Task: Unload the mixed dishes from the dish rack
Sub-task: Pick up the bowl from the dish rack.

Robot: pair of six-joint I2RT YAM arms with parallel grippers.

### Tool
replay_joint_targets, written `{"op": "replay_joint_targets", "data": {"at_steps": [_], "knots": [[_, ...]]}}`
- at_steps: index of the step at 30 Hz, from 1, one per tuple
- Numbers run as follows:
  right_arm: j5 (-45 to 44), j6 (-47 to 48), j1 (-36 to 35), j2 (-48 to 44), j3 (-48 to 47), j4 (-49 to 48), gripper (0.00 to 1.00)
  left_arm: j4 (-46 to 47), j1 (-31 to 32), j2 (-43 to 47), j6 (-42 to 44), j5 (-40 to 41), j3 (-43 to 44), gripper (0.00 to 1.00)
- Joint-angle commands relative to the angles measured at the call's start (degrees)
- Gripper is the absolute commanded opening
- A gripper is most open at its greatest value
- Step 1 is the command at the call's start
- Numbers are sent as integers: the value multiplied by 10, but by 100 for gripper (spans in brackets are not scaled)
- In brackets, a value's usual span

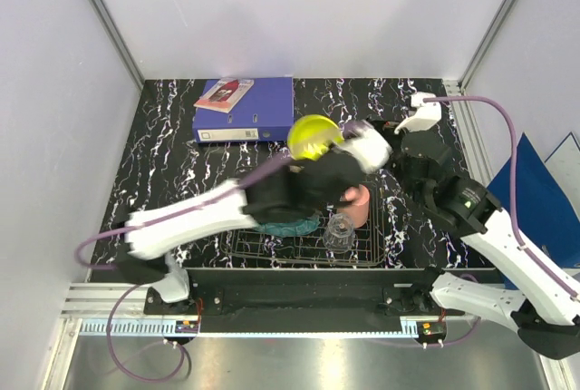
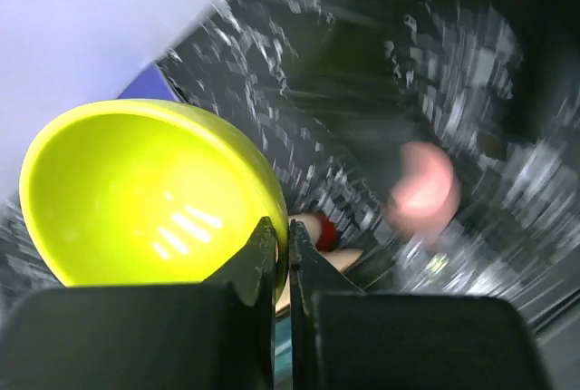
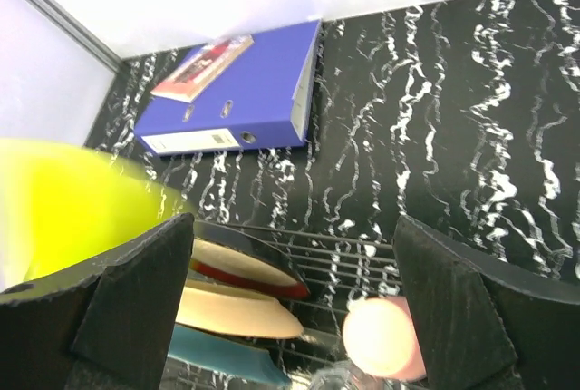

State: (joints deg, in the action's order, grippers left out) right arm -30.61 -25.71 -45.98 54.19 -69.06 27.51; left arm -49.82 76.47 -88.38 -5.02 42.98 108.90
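The left gripper pinches the rim of the small yellow-green bowl, held at frame centre above the far edge of the dish rack, just beside the blue ring binder at upper centre. The right gripper hangs close beside the bowl, fingers spread wide. In the rack, the left arm partly hides a salmon-pink cup, a clear glass tumbler and a teal plate.

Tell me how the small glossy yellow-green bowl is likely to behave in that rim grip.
The small yellow-green bowl looks rigid: its rim shows a clean curve under the left gripper. Bright glints suggest a slick glaze, so it may slip. Pinched at one rim point only, it could swing or tilt.
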Motion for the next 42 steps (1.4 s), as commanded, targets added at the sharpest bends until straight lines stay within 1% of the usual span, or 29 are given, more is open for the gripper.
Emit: {"op": "replay_joint_targets", "data": {"at_steps": [1, 2, 3, 4, 5, 6, 7, 8, 9, 10, 11, 12, 14, 15, 17, 18, 20, 21, 22, 24, 25, 29, 33, 36, 42], "knots": [[-27, 15, -3, -10, -60, 89, 100, -31, 0, -53, 231, -104, -3, 0], [-37, 17, -2, -16, -70, 93, 100, -7, -3, -48, 238, -122, -13, 0], [-48, 19, -3, -29, -73, 105, 100, 6, -4, -30, 249, -165, -38, 0], [-63, 21, -3, -34, -77, 112, 100, 19, -9, -17, 255, -184, -57, 0], [-67, 22, -3, -39, -82, 118, 100, 53, -9, -2, 277, -199, -77, 0], [-73, 23, -2, -45, -85, 130, 100, 71, -10, 32, 291, -232, -125, 0], [-74, 22, -3, -46, -92, 137, 100, 101, -10, 50, 306, -248, -148, 0], [-73, 23, -2, -44, -95, 143, 100, 116, -10, 67, 336, -264, -169, 0], [-71, 22, -2, -39, -100, 161, 100, 126, -9, 100, 350, -297, -209, 0], [-71, 22, -2, -35, -113, 169, 100, 146, -10, 116, 364, -314, -227, 0], [-70, 20, -2, -23, -120, 177, 100, 150, -10, 131, 390, -335, -241, 0], [-65, 21, -2, -16, -128, 192, 100, 155, -10, 159, 404, -387, -264, 0], [-55, 22, -2, 9, -162, 207, 100, 159, -9, 203, 450, -444, -288, 0], [-37, 25, -1, 19, -176, 225, 100, 162, -10, 216, 461, -487, -304, 0], [-5, 30, 6, 53, -223, 246, 100, 160, -9, 236, 489, -513, -313, 0], [38, 30, 11, 64, -237, 266, 100, 156, -11, 248, 494, -532, -314, 0], [90, 32, 22, 88, -268, 276, 100, 134, -12, 251, 503, -554, -305, 0], [126, 30, 32, 92, -274, 283, 98, 124, -15, 247, 506, -556, -299, 0], [142, 27, 36, 94, -284, 283, 94, 99, -18, 243, 511, -557, -293, 0], [178, 22, 41, 102, -295, 290, 90, 85, -33, 227, 516, -565, -280, 0], [186, 21, 41, 107, -311, 298, 88, 80, -40, 224, 517, -571, -279, 0], [219, 13, 41, 116, -327, 323, 89, 80, -61, 204, 527, -583, -273, 0], [240, 10, 41, 113, -330, 339, 89, 78, -113, 182, 535, -614, -260, 0], [259, 12, 41, 119, -330, 358, 88, 71, -138, 164, 544, -624, -243, 0], [281, 19, 41, 131, -287, 356, 85, 71, -143, 133, 554, -635, -213, 0]]}}
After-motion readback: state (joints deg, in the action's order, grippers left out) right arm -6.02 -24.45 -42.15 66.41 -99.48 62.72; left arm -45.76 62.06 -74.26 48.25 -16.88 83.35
